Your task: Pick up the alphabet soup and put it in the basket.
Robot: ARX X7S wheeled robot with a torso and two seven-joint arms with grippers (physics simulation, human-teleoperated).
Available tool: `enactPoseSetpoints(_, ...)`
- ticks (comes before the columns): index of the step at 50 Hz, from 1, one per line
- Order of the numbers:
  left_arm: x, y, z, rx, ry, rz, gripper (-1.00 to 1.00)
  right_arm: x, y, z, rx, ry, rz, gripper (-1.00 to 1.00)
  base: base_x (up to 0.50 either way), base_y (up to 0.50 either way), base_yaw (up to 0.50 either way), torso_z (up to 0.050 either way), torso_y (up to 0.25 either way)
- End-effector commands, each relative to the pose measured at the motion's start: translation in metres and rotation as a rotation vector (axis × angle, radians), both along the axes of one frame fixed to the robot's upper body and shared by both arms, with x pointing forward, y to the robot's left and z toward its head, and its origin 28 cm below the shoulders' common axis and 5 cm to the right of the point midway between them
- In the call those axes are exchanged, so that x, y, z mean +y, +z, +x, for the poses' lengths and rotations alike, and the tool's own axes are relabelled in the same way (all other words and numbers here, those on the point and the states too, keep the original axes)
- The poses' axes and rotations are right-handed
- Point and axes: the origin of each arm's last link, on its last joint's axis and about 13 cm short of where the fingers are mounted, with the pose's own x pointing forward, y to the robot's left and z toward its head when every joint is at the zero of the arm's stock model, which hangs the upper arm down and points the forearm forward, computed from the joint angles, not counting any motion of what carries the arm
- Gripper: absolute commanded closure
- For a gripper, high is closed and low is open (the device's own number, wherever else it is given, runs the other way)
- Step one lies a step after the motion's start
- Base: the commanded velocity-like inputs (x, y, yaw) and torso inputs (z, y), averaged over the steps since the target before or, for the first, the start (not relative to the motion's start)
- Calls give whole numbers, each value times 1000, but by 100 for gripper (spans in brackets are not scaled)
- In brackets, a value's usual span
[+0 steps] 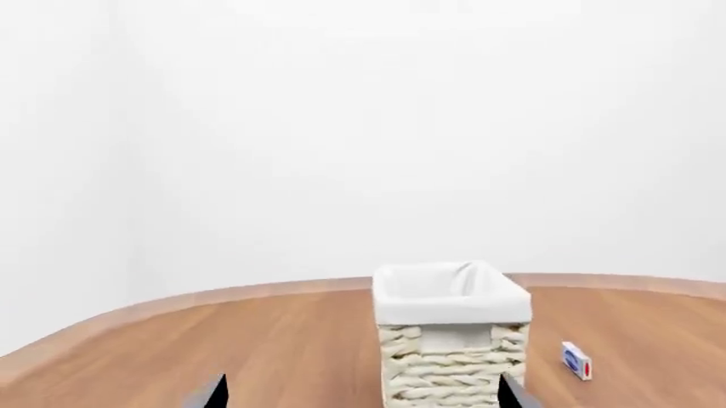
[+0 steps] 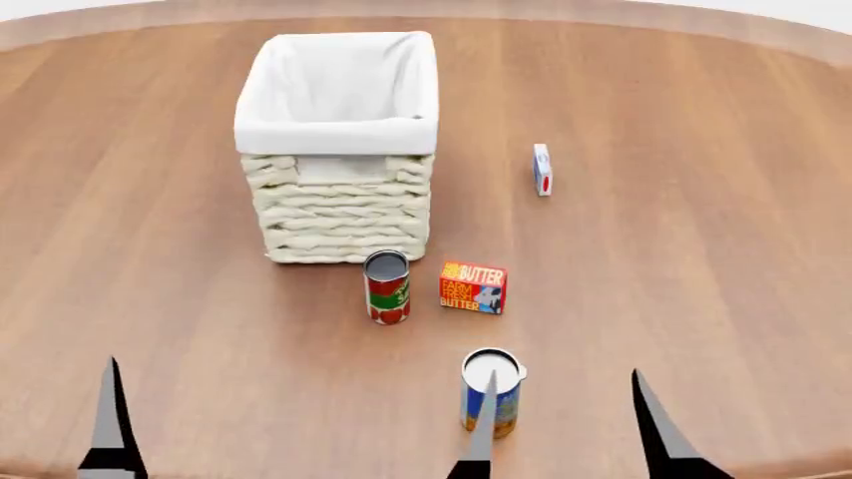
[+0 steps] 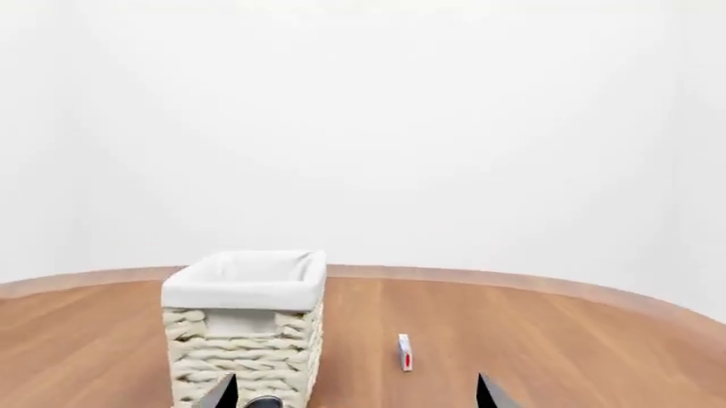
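Your round wooden table (image 2: pixel 692 249) holds two cans: the blue-labelled alphabet soup can (image 2: pixel 490 393) nearest you, behind your right gripper's (image 2: pixel 566 424) left finger, and a red-and-green can (image 2: pixel 386 287) standing before the one cream wicker basket (image 2: pixel 339 150), beside one butter box (image 2: pixel 473 287); a small white carton (image 2: pixel 542 170) stands apart. The left gripper (image 1: pixel 360 393) is open too.

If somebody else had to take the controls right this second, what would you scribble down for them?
Right gripper: open, holding nothing, low near the table's front edge; one finger overlaps the alphabet soup in the head view.
Left gripper: open, holding nothing.
Alphabet soup stands upright on the table, nearest the robot.
Basket is farther back; nothing shows inside it.
Between them: red-and-green can and butter box.
Done: nothing yet. Left: grasp soup, lift, drop into basket.
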Motion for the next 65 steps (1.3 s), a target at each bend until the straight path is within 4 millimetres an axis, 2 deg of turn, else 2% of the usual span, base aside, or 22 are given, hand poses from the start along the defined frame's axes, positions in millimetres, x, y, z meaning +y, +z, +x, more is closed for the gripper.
enactPoseSetpoints(1, -1, 40, -28, -113, 0, -20, -100, 3, 35, -18, -87, 35, 8, -100, 0, 0, 0, 0, 0)
enactPoseSetpoints(7, -2, 42, -30, -126, -11, -28, -100, 3, 39, -20, -106, 47, 27, -100, 70, 0, 0, 0, 0)
enactPoseSetpoints(53, -5, 38, -29, -102, -20, -8, -100, 3, 36, -16, -91, 25, 43, -100, 500, 0, 0, 0, 0)
enactPoseSetpoints(59, -5, 38, -28, -100, -21, -12, -100, 3, 35, -16, -74, 28, 36, -100, 0, 0, 0, 0, 0)
enactPoseSetpoints(65, -5, 38, -28, -100, -19, -9, -100, 3, 34, -16, -70, 21, 23, -100, 0, 500, 0, 0, 0)
